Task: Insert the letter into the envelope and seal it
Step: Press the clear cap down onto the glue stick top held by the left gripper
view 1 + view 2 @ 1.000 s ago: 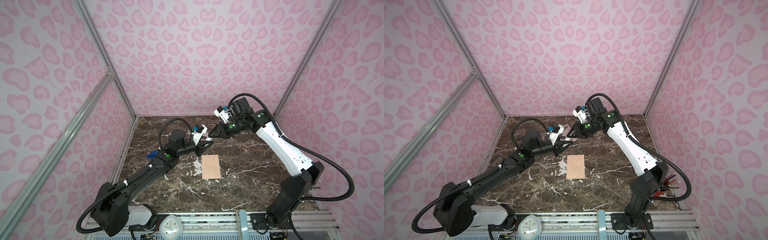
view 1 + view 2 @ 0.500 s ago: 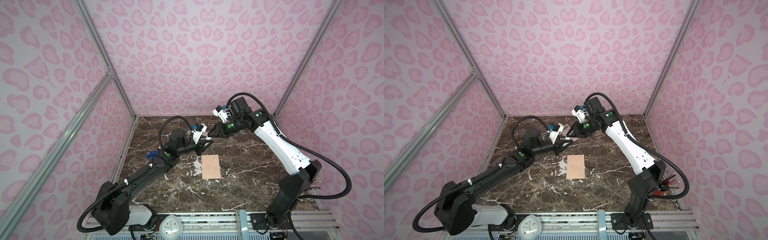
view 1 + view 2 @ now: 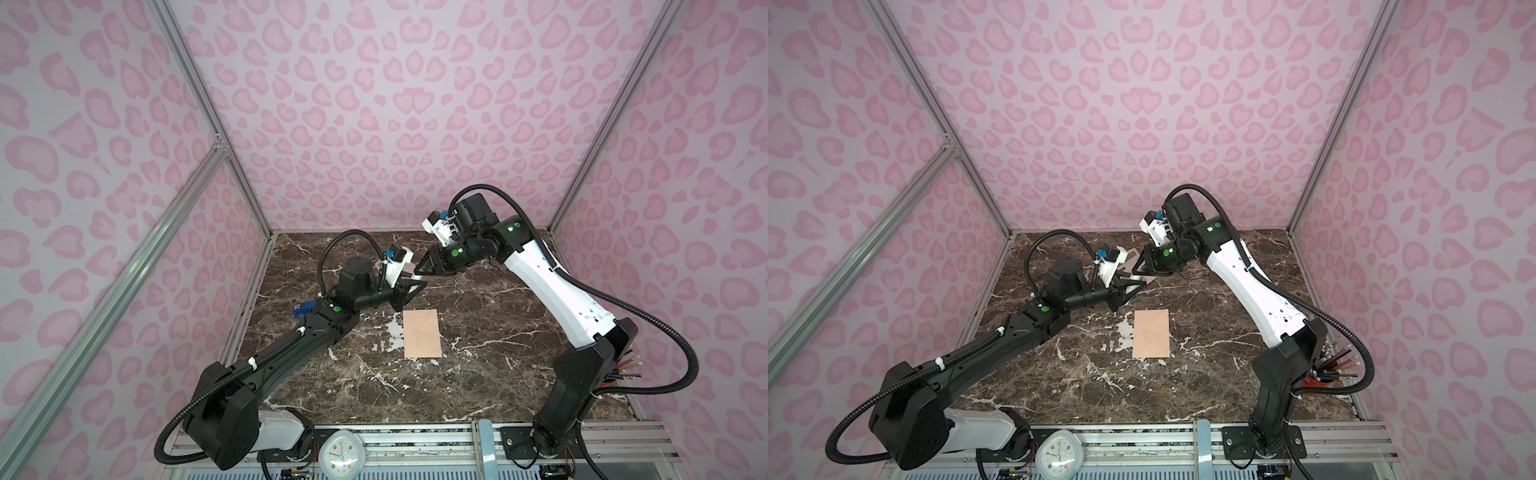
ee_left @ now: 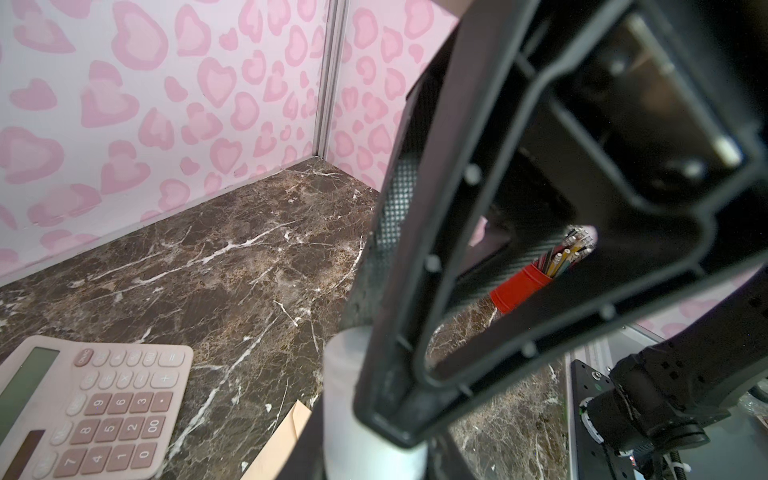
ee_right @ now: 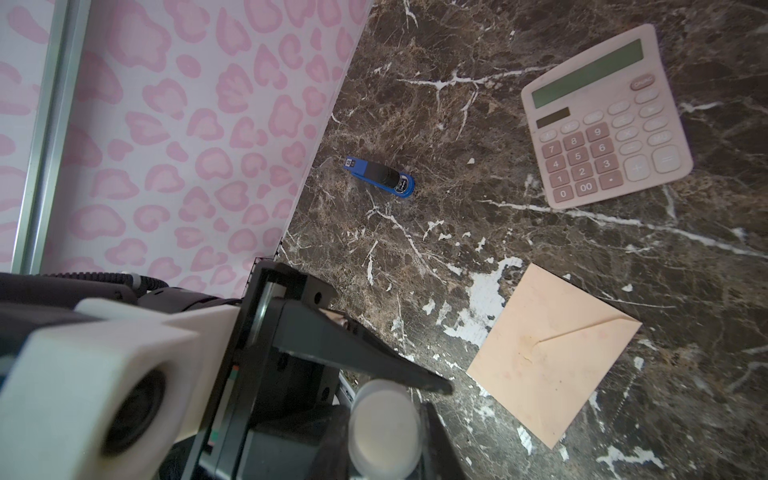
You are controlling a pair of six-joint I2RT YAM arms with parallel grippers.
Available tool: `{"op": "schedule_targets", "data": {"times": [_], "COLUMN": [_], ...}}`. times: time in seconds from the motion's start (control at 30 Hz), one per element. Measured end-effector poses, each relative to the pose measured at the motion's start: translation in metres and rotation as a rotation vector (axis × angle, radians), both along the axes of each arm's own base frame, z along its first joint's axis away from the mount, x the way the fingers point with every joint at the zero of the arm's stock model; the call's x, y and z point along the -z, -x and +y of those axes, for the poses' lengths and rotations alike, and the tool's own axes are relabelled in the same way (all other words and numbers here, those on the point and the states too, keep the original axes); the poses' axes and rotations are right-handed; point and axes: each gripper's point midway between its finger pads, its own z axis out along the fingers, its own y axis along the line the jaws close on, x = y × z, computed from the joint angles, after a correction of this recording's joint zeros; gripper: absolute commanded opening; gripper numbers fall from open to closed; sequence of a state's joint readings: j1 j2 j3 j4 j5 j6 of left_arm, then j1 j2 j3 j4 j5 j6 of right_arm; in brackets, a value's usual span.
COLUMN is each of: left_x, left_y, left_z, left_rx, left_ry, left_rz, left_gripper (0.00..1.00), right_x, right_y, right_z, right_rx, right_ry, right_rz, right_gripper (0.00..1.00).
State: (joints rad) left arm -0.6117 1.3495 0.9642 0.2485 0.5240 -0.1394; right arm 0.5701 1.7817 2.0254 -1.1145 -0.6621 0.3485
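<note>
Envelope lies flap-up; pencils fill red cup; left gripper and right gripper pinch one white cylinder.

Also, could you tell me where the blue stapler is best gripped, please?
Probably across the black middle of the blue stapler, coming straight down with jaws astride its narrow width: it lies flat on the table, both long sides clear.
</note>
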Motion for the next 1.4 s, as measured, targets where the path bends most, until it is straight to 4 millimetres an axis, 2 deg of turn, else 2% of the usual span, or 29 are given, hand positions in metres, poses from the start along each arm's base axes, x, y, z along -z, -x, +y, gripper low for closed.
{"op": "schedule_targets", "data": {"times": [0.67,0.9,1.0,1.27,1.4], "left_x": [-0.016,-0.020,-0.032,-0.049,-0.058], "left_y": [0.005,0.006,0.009,0.011,0.016], "left_z": [0.002,0.002,-0.001,-0.003,-0.004], "left_rx": [0.008,0.012,0.031,0.051,0.075], "left_ry": [0.036,0.046,0.078,0.118,0.139], "left_rz": [-0.027,-0.041,-0.083,-0.148,-0.186], "left_gripper": [0.10,0.04,0.04,0.04,0.04], "right_x": [-0.017,-0.021,-0.026,-0.049,-0.060], "right_y": [0.004,0.006,0.009,0.011,0.004], "right_z": [0.000,0.000,0.001,-0.003,-0.016], "right_rx": [0.003,0.003,-0.012,-0.026,0.013], "right_ry": [-0.048,-0.061,-0.073,-0.127,-0.150], "right_rz": [-0.003,-0.007,-0.017,-0.108,-0.191], "right_gripper": [0.17,0.32,0.40,0.60,0.65]}}
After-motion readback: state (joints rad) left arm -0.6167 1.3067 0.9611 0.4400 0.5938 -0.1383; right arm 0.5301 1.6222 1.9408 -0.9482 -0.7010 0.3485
